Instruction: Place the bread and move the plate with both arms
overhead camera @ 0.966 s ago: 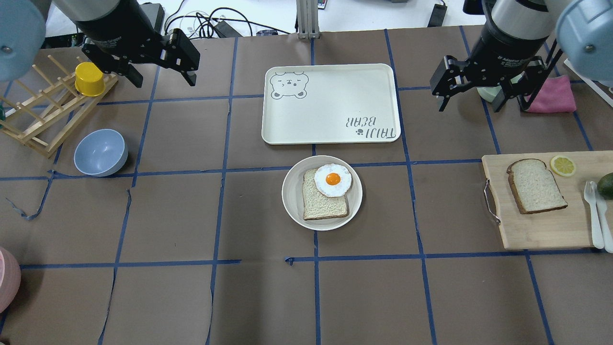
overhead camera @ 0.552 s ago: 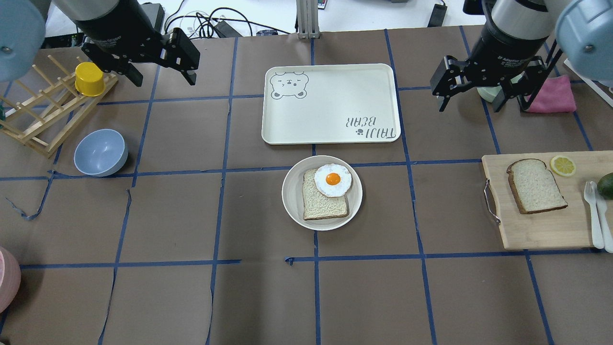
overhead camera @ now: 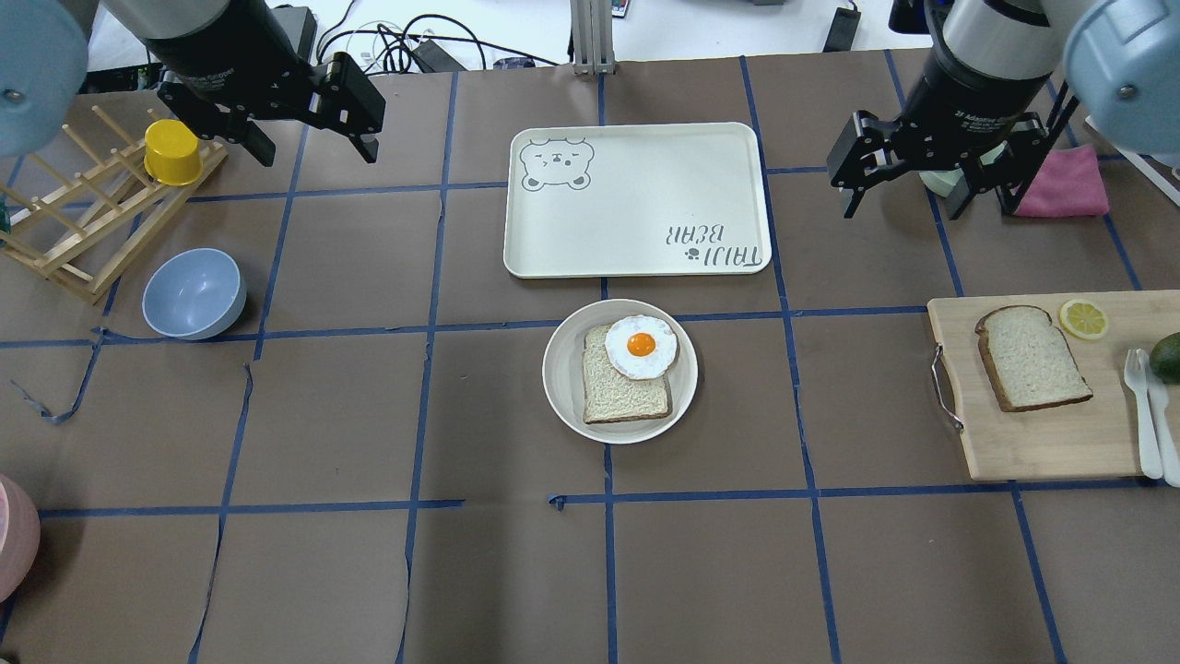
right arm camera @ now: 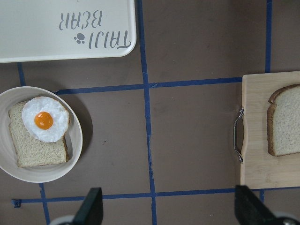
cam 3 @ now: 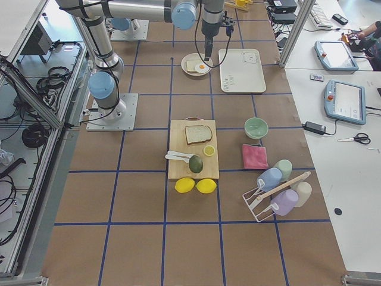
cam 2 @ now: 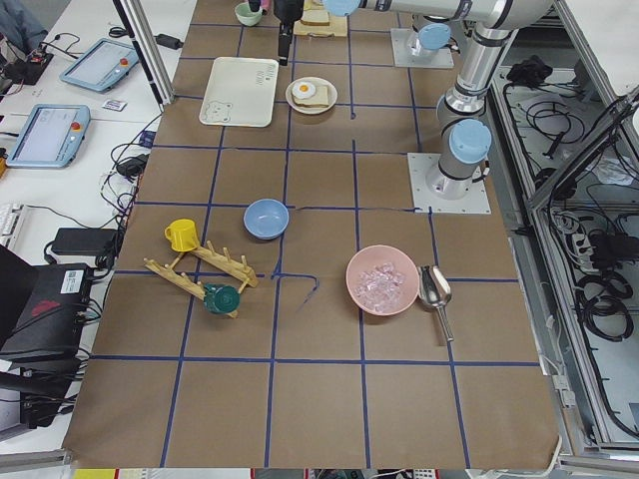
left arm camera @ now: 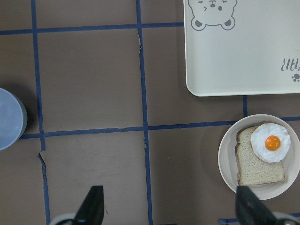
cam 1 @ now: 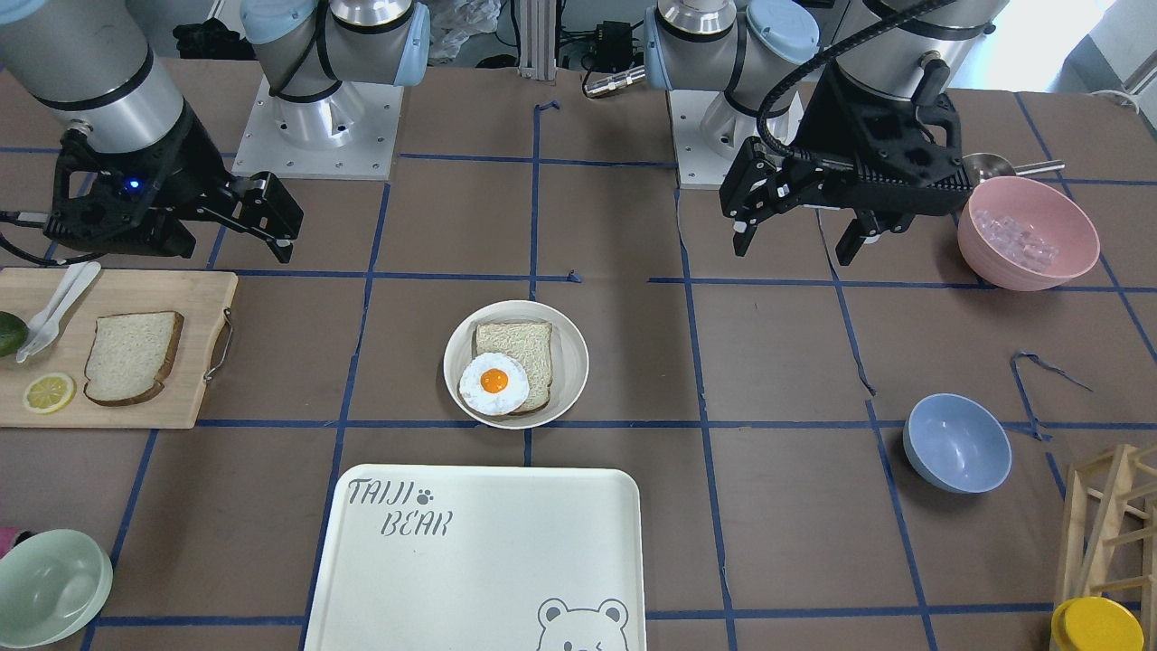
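The bread (overhead camera: 1032,358), a pale slice with a dark crust, lies on a wooden cutting board at the right; it also shows in the front view (cam 1: 131,357) and the right wrist view (right arm camera: 286,120). The round cream plate (overhead camera: 562,378) sits mid-table and holds a tanner slice with a fried egg (overhead camera: 641,347) on it; the plate also shows in the wrist views (left arm camera: 227,159) (right arm camera: 28,174). My left gripper (overhead camera: 316,152) is open and empty, raised over the far left. My right gripper (overhead camera: 902,205) is open and empty, raised beyond the board.
A cream bear-print tray (overhead camera: 636,198) lies just beyond the plate. A blue bowl (overhead camera: 194,293) and a wooden rack with a yellow cup (overhead camera: 173,152) stand at the left. A lemon slice (overhead camera: 1083,318), cutlery and an avocado share the cutting board (overhead camera: 1042,443). A pink bowl (cam 1: 1028,233) is near the left arm.
The right arm has shifted very slightly. The left arm, the bread and the plate have not moved.
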`<state>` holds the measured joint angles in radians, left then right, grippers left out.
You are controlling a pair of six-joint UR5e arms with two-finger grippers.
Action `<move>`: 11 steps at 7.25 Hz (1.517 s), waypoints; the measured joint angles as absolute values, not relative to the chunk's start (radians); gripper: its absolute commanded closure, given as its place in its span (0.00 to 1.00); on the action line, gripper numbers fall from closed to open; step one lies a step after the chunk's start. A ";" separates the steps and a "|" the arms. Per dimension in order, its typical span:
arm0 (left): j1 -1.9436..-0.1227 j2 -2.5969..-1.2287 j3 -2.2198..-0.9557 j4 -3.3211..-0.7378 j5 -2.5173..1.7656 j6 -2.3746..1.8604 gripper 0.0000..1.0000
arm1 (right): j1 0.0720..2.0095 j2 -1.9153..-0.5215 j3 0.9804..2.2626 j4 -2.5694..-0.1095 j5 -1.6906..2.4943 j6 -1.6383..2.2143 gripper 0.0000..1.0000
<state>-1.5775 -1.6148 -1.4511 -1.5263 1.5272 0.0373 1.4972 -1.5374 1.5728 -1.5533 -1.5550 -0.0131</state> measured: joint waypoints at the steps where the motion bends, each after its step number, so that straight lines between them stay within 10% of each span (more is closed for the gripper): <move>1: -1.578 -1.615 -1.450 -1.525 1.527 0.039 0.00 | 1.495 -1.536 1.575 -1.519 -1.566 -0.012 0.00; 11: -1.571 -1.620 -1.454 -1.491 1.527 0.050 0.00 | 1.533 -1.521 1.537 -1.536 -1.546 0.084 0.00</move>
<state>-1.5714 -1.6205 -1.4544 -1.4907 1.5273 0.0501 1.5328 -1.5205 1.5367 -1.5361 -1.5459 0.0842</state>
